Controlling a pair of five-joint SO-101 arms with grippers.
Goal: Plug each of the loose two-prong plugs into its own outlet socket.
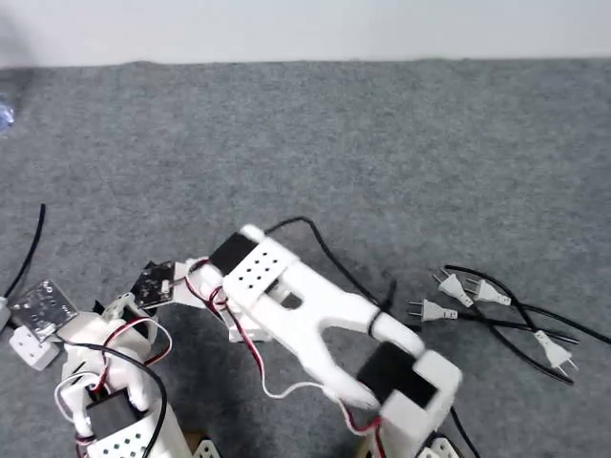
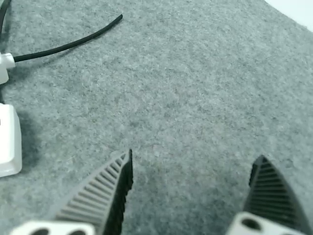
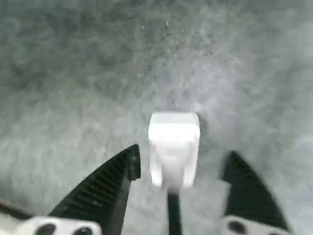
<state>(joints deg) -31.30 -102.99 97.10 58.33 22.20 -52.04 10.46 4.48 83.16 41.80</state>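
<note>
Several loose white two-prong plugs [image 1: 453,286] on black cables [image 1: 516,329] lie on the grey carpet at the right of the high view. My right gripper [image 3: 183,151] is open, its fingers [image 3: 110,188] on either side of a white rectangular block [image 3: 173,142] without touching it. A black cable runs from that block back toward the wrist. My left gripper [image 2: 194,156] is open over bare carpet and holds nothing. Beside it lie a white block [image 2: 7,142] and a black cable [image 2: 68,45] ending in a white piece [image 2: 5,63].
Both arms sit low at the front of the high view, the right arm [image 1: 305,305] folded across toward the left arm [image 1: 105,382]. A white block [image 1: 33,348] lies at the front left. Grey carpet [image 1: 315,143] stretches back to a pale wall.
</note>
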